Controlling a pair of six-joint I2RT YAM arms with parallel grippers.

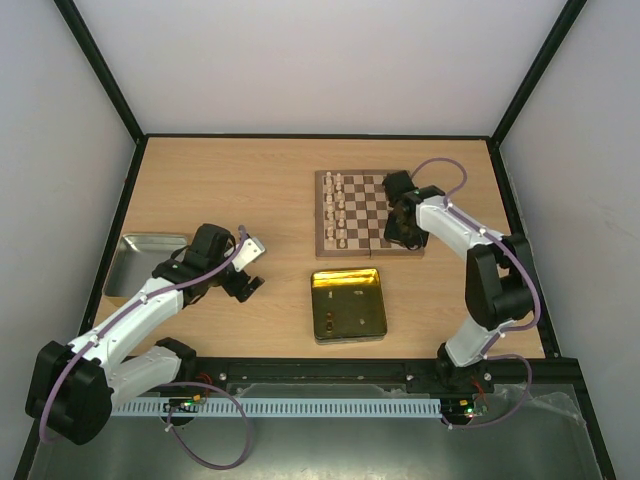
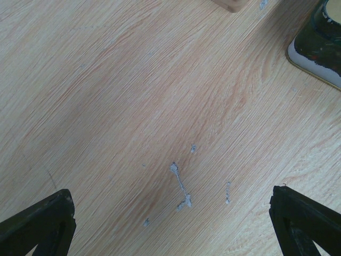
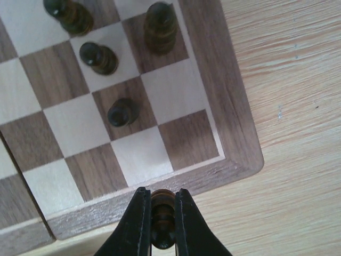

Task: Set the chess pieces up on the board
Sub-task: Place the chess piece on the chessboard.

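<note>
Pinching a dark piece (image 3: 162, 213) across its body, right gripper (image 3: 161, 200) hangs over the board (image 3: 234, 128), front border. Piece judged light, rigid, smooth, easily toppled; left gripper (image 2: 171, 226) wide, empty.

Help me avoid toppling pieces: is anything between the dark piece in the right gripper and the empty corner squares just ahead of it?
Nothing visible. The right gripper holds the dark piece over the board's border; the corner squares beyond are bare, and the nearest standing piece sits diagonally in from the corner square.
</note>
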